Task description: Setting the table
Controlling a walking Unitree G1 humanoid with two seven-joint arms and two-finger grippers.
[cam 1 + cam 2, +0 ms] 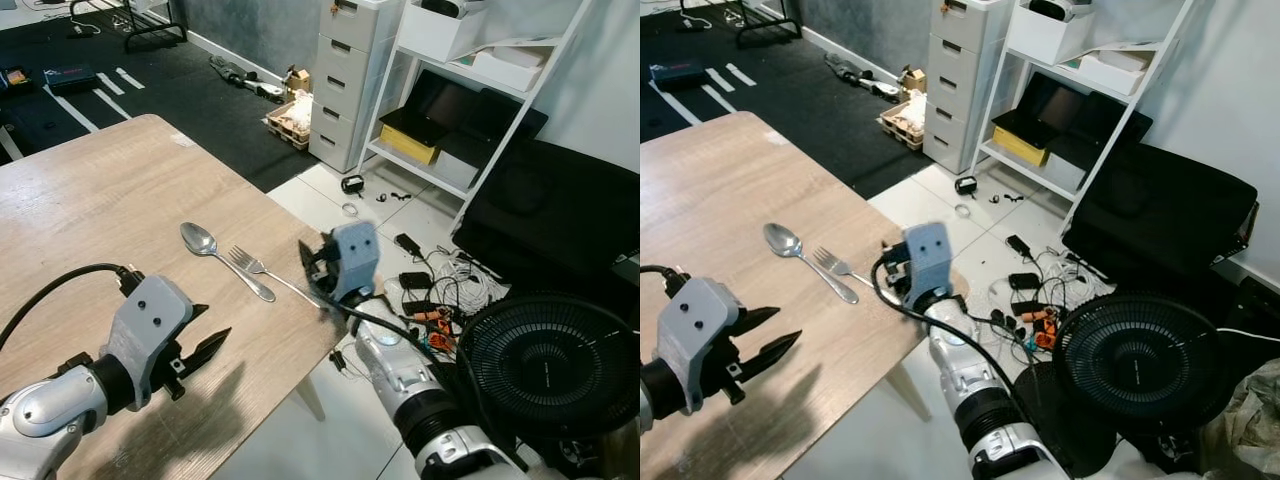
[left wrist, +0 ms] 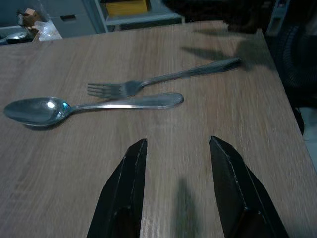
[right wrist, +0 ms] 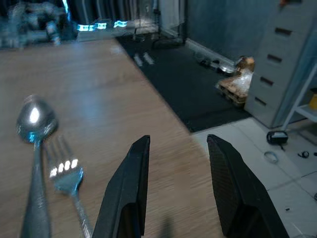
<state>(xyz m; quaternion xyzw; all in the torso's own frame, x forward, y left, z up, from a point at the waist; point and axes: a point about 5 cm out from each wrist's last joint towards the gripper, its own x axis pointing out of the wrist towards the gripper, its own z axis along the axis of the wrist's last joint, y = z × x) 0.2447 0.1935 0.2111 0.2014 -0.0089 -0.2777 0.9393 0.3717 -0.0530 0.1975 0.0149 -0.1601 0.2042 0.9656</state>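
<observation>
A silver spoon (image 1: pixel 222 258) and a silver fork (image 1: pixel 268 273) lie side by side on the light wooden table (image 1: pixel 90 215), near its right edge. My left gripper (image 1: pixel 207 349) hovers open over the table, a short way in front of the cutlery, with nothing between its fingers (image 2: pixel 126 186). My right gripper (image 1: pixel 310 262) is open at the table's right edge, just past the end of the fork's handle. In the right wrist view the spoon (image 3: pixel 33 124) and fork (image 3: pixel 67 181) lie off to one side of the open fingers (image 3: pixel 129 188).
To the right of the table, a black fan (image 1: pixel 553 365) stands on the white floor by tangled cables (image 1: pixel 430 290). Behind are a white shelf unit (image 1: pixel 470 90) and a grey drawer cabinet (image 1: pixel 345 80). A black mat (image 1: pixel 150 80) covers the far floor.
</observation>
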